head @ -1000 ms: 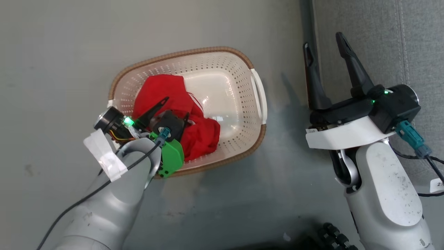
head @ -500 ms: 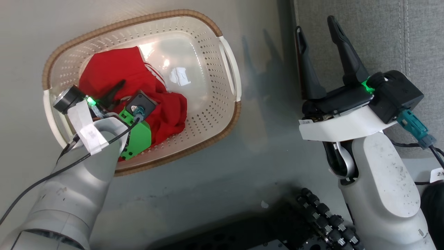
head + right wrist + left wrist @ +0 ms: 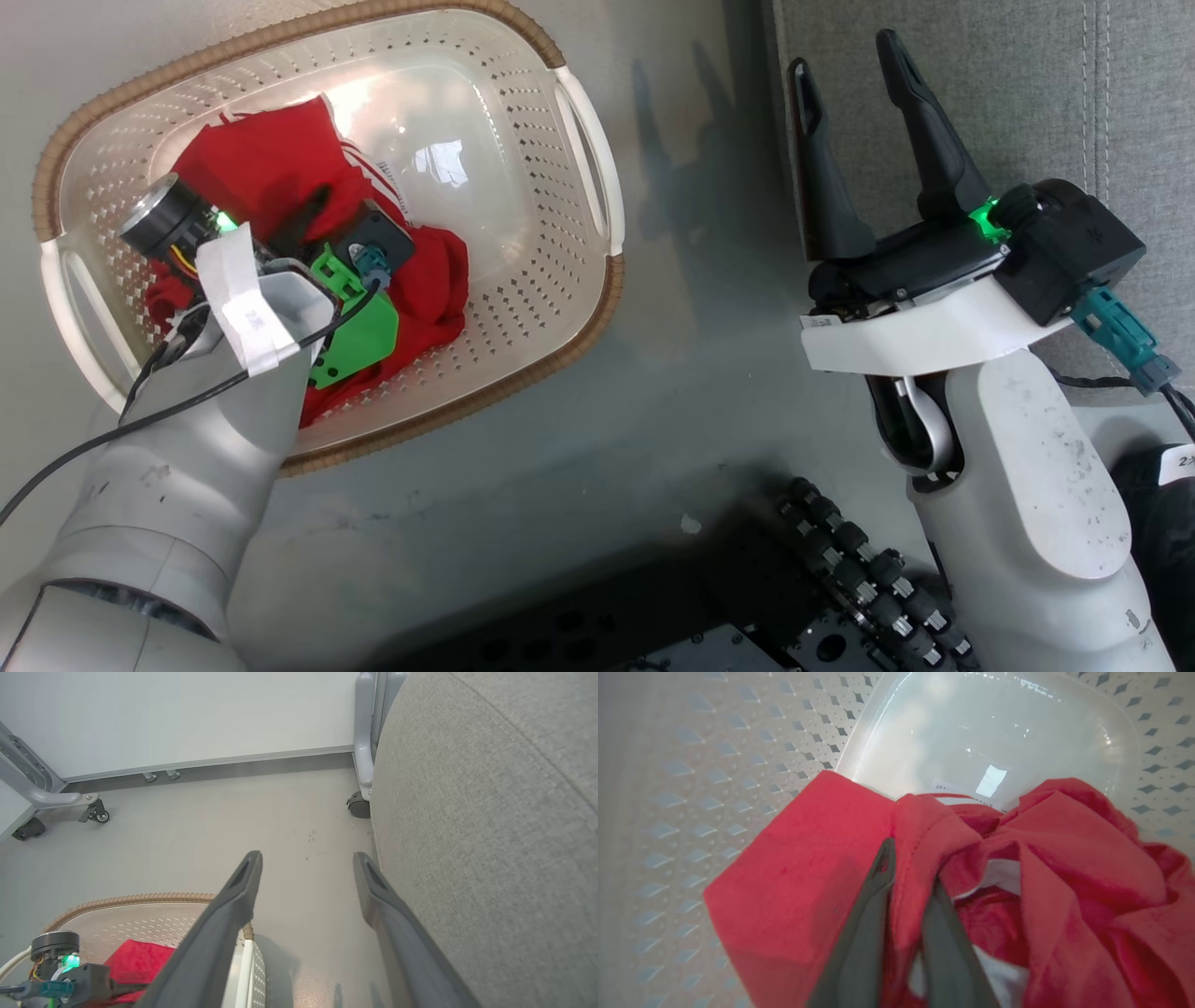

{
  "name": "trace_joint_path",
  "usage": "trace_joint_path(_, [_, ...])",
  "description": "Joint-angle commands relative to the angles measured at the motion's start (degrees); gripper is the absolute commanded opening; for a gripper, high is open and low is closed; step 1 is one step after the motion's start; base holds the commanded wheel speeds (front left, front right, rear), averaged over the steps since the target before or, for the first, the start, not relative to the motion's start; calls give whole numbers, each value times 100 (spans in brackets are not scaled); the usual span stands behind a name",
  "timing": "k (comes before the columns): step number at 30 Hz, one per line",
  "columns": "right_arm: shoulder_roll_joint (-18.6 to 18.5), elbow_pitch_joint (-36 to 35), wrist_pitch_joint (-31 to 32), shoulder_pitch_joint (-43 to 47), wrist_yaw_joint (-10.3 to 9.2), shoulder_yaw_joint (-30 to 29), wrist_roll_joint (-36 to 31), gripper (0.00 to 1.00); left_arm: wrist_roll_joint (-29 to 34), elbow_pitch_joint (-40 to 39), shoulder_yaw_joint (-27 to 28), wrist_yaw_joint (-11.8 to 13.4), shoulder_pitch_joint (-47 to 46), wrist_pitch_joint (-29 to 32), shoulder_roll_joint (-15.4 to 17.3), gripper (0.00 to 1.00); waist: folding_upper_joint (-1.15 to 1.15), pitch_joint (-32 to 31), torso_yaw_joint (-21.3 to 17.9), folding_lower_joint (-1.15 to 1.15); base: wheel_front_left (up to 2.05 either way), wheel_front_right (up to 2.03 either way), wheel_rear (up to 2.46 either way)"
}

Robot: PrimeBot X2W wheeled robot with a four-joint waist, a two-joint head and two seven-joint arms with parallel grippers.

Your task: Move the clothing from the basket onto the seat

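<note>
The red clothing (image 3: 252, 168) with white trim lies bunched in the near left part of the cream perforated basket (image 3: 523, 280) on the floor. My left gripper (image 3: 313, 210) is down inside the basket. In the left wrist view its two fingers stand close together, and the left gripper (image 3: 908, 868) is shut on a raised fold of the clothing (image 3: 798, 868) above the basket floor (image 3: 971, 732). My right gripper (image 3: 845, 56) hangs open and empty at the edge of the grey seat (image 3: 980, 84). The right wrist view shows this gripper (image 3: 307, 858) between the seat (image 3: 490, 835) and the basket rim (image 3: 140, 899).
The basket stands on a grey floor (image 3: 653, 420) left of the seat. My dark base with a knobbed wheel (image 3: 840, 560) lies at the bottom. The right wrist view shows a white wall, a castor (image 3: 359, 805) beside the seat and a wheeled frame leg (image 3: 60, 800).
The head camera has shifted, so the basket sits further left and larger in view. My left gripper's fingers have gone from spread over the clothing to pinched on a fold. The right gripper has moved lower.
</note>
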Motion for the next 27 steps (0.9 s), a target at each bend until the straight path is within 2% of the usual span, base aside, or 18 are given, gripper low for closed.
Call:
trace_joint_path(1, [-5,-7,-17,-45,0,-13,-6,100,-79,21,8,-11,-130,-86,40,0,0,-15,20,-1,0,0,0])
trace_joint_path(6, [-5,45,-17,23,0,-55,-67,100,-440,-97,235,-78,-1,-419,-63,0,0,-197,114,-1,0,0,0])
trace_joint_path(11, [-6,93,-17,153,0,-123,-164,100,-960,-530,572,-276,302,-568,-198,0,0,-524,280,-1,0,0,0])
trace_joint_path(18, [-8,174,-18,371,0,-211,-326,100,-1693,-2062,955,-565,1068,-566,-320,0,0,-1135,576,-1,0,0,0])
trace_joint_path(27, [-11,310,-17,736,0,-350,-500,100,-2285,-3632,1381,-678,2021,-568,-439,0,0,-2027,876,-1,0,0,0])
